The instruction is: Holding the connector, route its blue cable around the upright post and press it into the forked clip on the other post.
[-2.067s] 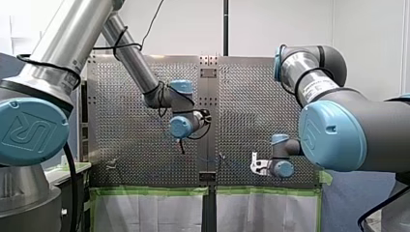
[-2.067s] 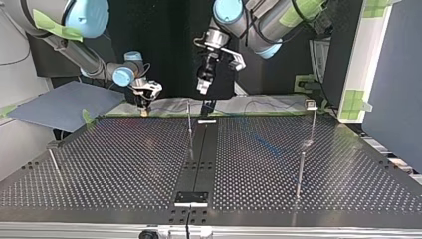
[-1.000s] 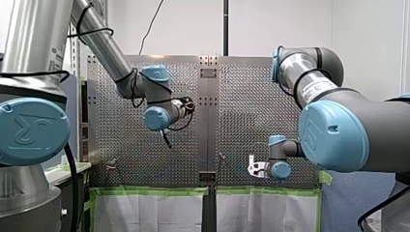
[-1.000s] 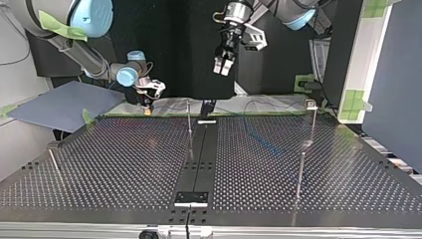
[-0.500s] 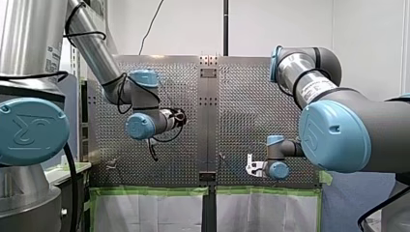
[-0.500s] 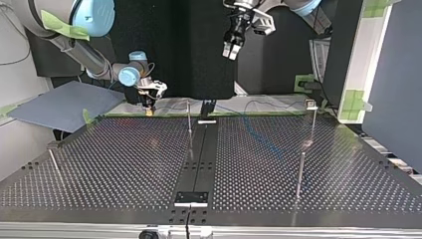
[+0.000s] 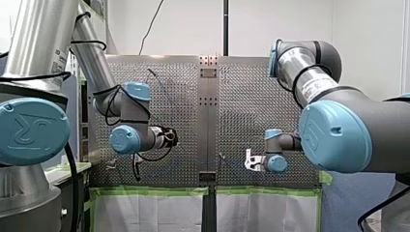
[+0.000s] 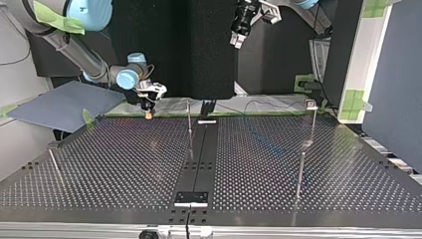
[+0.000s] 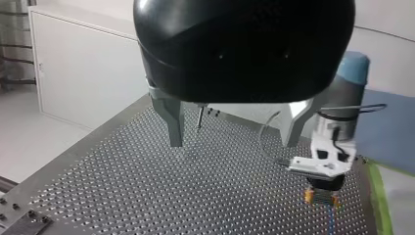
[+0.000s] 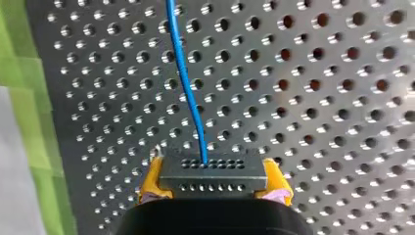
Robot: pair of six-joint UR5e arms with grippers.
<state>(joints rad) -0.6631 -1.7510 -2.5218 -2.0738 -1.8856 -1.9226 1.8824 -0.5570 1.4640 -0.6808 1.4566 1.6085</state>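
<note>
In the right wrist view my right gripper (image 10: 214, 185) is shut on the black connector (image 10: 213, 172), which sits between its yellow pads (image 10: 150, 182). The blue cable (image 10: 187, 83) runs from the connector straight ahead over the perforated table. In the top view that gripper (image 8: 148, 112) hangs low over the table's far edge, left of the thin upright post (image 8: 189, 124). The post with the forked clip (image 8: 311, 105) stands at the far right. My left gripper (image 8: 237, 41) is high above the table, open and holding nothing; its metal fingers (image 9: 173, 125) stand wide apart.
Two more thin posts stand on the table, one at the near right (image 8: 300, 174) and one leaning at the near left (image 8: 53, 163). A black strip (image 8: 199, 154) runs down the table's middle. Green tape (image 10: 19, 73) lines the table's edge beside the connector.
My left arm has come down and swung away, toward the top view's upper right and the front view's left. My right gripper, still shut on the connector, has crept slightly toward the middle post.
</note>
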